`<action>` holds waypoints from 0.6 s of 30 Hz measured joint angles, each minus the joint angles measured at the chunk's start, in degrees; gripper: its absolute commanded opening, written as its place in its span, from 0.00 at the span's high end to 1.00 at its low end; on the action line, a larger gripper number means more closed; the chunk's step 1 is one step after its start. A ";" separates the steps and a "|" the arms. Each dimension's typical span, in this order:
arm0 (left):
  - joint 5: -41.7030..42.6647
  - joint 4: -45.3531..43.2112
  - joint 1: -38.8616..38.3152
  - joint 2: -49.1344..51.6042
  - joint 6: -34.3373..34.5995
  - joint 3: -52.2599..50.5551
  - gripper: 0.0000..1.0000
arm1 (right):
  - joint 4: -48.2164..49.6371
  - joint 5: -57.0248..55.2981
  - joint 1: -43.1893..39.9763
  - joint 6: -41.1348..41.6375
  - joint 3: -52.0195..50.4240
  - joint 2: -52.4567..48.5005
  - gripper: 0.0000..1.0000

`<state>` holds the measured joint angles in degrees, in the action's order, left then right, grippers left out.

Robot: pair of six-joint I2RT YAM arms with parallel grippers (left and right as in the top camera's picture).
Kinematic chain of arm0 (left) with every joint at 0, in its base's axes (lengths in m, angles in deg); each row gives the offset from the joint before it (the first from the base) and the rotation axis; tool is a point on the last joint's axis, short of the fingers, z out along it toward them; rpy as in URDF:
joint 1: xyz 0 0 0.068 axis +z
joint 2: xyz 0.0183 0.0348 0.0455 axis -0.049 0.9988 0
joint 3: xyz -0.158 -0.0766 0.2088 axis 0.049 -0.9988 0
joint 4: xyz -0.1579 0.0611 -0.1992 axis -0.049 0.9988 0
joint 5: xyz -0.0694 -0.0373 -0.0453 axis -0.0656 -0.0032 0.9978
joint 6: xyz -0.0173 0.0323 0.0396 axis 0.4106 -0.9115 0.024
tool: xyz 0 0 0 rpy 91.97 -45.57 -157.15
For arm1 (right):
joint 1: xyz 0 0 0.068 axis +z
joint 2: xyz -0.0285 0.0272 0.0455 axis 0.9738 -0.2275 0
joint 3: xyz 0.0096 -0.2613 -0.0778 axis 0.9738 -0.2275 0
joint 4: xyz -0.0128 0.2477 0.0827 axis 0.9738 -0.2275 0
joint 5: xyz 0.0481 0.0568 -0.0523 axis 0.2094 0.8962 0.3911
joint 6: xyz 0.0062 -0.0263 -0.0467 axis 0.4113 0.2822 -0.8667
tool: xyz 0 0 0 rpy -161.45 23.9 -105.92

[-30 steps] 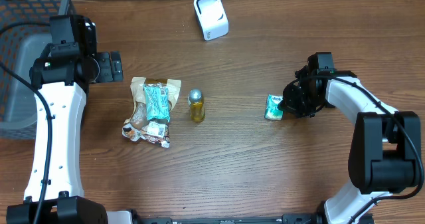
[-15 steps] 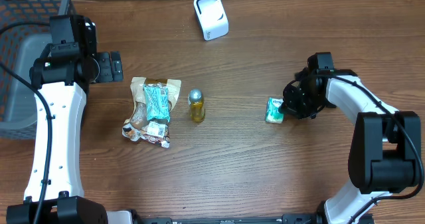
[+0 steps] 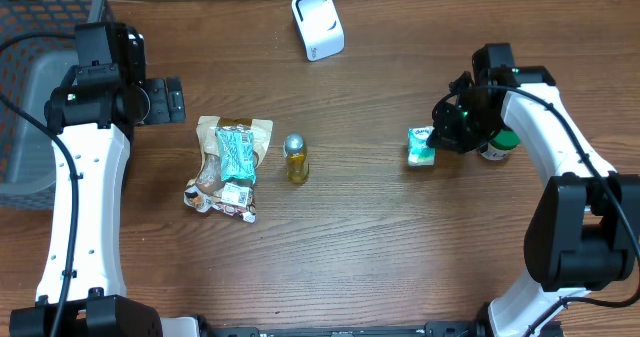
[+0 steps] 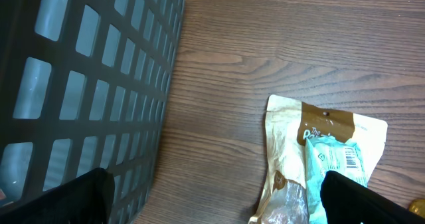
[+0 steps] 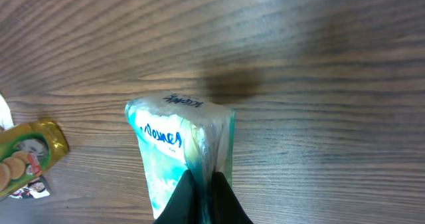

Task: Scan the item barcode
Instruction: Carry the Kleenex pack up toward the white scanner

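Packet (image 5: 174,144), 1: light, soft crinkly film, likely slippery; right gripper (image 5: 203,199) pinched shut on its edge seam, the surest hold; left gripper (image 3: 168,100) spread, empty

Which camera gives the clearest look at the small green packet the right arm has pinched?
The right wrist view. There the green packet sits large in mid-frame with its blue print visible, pinched at its edge by the right gripper. Overhead shows the packet only as a small patch beside the gripper. The left wrist view does not show it.
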<state>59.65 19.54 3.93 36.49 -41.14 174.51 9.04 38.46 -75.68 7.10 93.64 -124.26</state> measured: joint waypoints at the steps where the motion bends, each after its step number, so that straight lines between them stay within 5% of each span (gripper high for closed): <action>1: 0.00 0.02 0.00 0.00 0.00 0.00 0.00 | -0.46 -0.33 0.24 -0.04 0.81 0.00 0.96; 18: 0.00 0.00 0.00 0.00 0.00 0.00 0.00 | -8.02 -12.00 11.37 -0.57 17.16 -0.11 0.97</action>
<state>59.65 19.54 3.93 36.49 -41.14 174.51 1.02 26.46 -64.32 6.53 110.79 -124.37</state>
